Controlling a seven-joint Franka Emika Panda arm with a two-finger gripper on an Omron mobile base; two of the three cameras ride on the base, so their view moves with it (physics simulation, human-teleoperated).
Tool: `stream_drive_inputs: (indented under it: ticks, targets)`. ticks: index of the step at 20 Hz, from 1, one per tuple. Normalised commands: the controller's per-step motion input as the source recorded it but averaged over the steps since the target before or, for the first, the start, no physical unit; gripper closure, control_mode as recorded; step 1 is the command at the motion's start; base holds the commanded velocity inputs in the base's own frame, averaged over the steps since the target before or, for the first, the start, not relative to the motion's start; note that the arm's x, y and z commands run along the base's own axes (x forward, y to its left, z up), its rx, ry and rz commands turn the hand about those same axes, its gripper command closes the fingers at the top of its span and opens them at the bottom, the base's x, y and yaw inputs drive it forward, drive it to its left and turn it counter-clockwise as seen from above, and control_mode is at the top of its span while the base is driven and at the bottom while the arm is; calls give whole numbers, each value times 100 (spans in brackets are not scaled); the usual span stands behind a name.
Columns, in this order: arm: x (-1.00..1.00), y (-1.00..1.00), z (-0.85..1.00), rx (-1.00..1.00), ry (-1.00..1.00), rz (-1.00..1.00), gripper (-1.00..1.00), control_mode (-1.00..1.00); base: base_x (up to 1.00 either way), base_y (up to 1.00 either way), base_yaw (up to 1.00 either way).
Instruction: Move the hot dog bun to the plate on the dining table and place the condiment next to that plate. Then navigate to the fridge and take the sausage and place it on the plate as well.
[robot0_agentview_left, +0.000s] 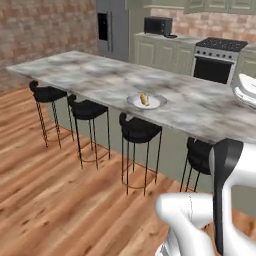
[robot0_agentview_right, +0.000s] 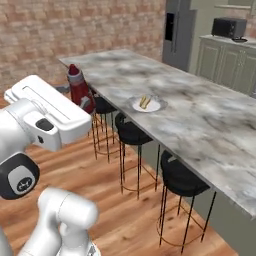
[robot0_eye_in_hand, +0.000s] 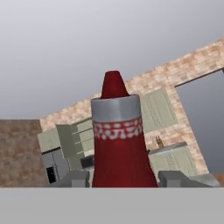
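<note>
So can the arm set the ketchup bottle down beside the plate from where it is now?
Probably not yet: the gripper holds the condiment out over the stools, short of the plate.

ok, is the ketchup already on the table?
No, the ketchup is in the hand, held in the air off the table edge, while the plate carries just the bun.

Deep red condiment (robot0_eye_in_hand: 119, 153) right between the grey fingertips (robot0_eye_in_hand: 78, 178), with a grey band and a ring of white speckle under its red cone tip. Ahead of the gripper (robot0_eye_in_hand: 124, 181), the dining table (robot0_agentview_left: 200, 107) shows grey-white veined marble, a pale grey plate (robot0_agentview_left: 156, 103) carrying the yellow-orange hot dog bun (robot0_agentview_left: 144, 99). Black stools (robot0_agentview_left: 138, 131) below on warm brown plank floor (robot0_agentview_left: 60, 200). Beyond: grey fridge (robot0_agentview_left: 112, 27), sage-green cabinets (robot0_agentview_left: 162, 52), reddish brick wall (robot0_agentview_left: 40, 22).
</note>
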Motion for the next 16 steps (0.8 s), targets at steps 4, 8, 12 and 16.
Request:
stream_drive_inputs:
  ticks: [4, 8, 12, 16]
  targets:
    - [0, 0, 0, 0, 0, 0, 100, 100, 98, 94, -45]
    - [0, 0, 0, 0, 0, 0, 100, 100, 95, 95, -45]
    - [0, 0, 0, 0, 0, 0, 100, 100, 91, 91, -45]
    - [0, 0, 0, 0, 0, 0, 100, 100, 93, 79, -43]
